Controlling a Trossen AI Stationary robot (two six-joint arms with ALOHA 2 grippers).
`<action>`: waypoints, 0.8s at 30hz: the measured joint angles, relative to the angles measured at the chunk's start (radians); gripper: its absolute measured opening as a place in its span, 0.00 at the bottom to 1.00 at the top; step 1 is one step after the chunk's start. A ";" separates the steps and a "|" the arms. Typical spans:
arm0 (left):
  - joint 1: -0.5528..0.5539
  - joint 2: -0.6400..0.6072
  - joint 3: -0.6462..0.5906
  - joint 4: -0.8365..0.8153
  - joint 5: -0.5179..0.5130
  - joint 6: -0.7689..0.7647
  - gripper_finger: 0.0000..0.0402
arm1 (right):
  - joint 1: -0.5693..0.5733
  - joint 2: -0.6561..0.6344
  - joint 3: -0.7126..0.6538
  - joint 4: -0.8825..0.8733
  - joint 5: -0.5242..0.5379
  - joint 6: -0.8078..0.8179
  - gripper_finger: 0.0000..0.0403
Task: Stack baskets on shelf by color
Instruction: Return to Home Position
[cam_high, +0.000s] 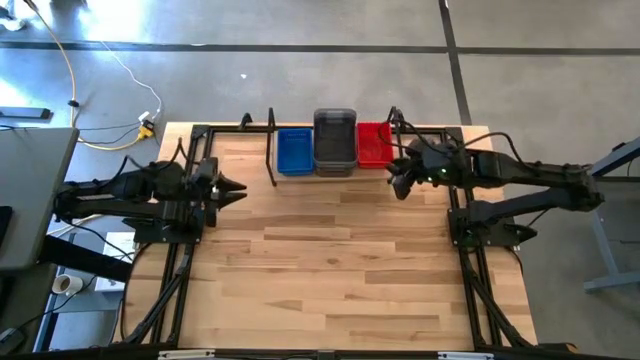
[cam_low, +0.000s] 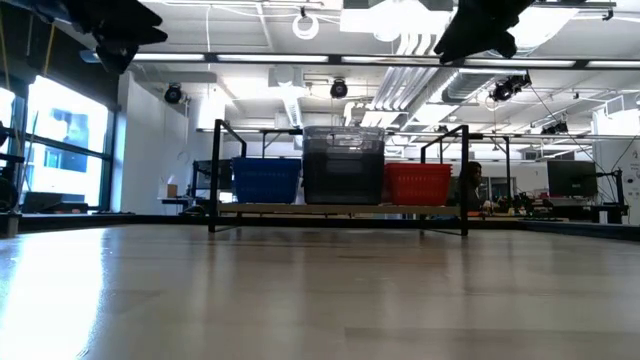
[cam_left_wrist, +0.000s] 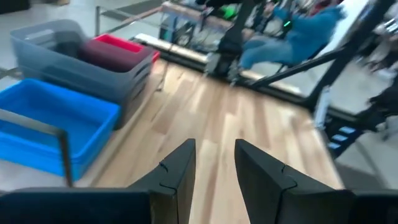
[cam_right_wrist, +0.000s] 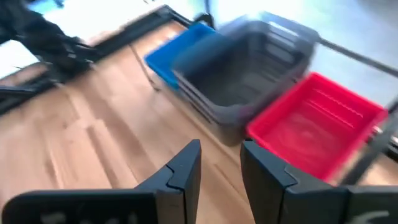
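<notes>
On the shelf (cam_low: 340, 209) at the table's far edge stand three stacks side by side: blue baskets (cam_high: 295, 151) on the left, grey baskets (cam_high: 335, 141) in the middle, standing tallest, and red baskets (cam_high: 374, 145) on the right. How many are in each stack I cannot tell. My left gripper (cam_high: 232, 190) hovers open left of the shelf and nearer than it, its fingers (cam_left_wrist: 180, 168) over bare wood. My right gripper (cam_high: 400, 185) hovers open just in front of the red baskets (cam_right_wrist: 320, 124), holding nothing.
Black rod uprights (cam_high: 270, 150) frame the shelf at both ends. The arm bases and black frame rails (cam_high: 165, 280) run along the table's left and right sides. Bare wooden tabletop (cam_high: 330, 270) lies between the shelf and the near edge. A person (cam_low: 470, 185) sits in the room behind.
</notes>
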 joint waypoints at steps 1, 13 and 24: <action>-0.012 -0.023 -0.016 0.016 0.000 -0.009 0.25 | 0.002 -0.017 -0.027 0.038 -0.011 -0.011 0.24; -0.130 -0.226 -0.209 0.195 -0.011 -0.060 0.25 | 0.047 -0.163 -0.313 0.448 -0.083 -0.021 0.24; -0.144 -0.281 -0.392 0.344 -0.004 -0.105 0.25 | 0.070 -0.358 -0.524 0.567 -0.065 0.007 0.24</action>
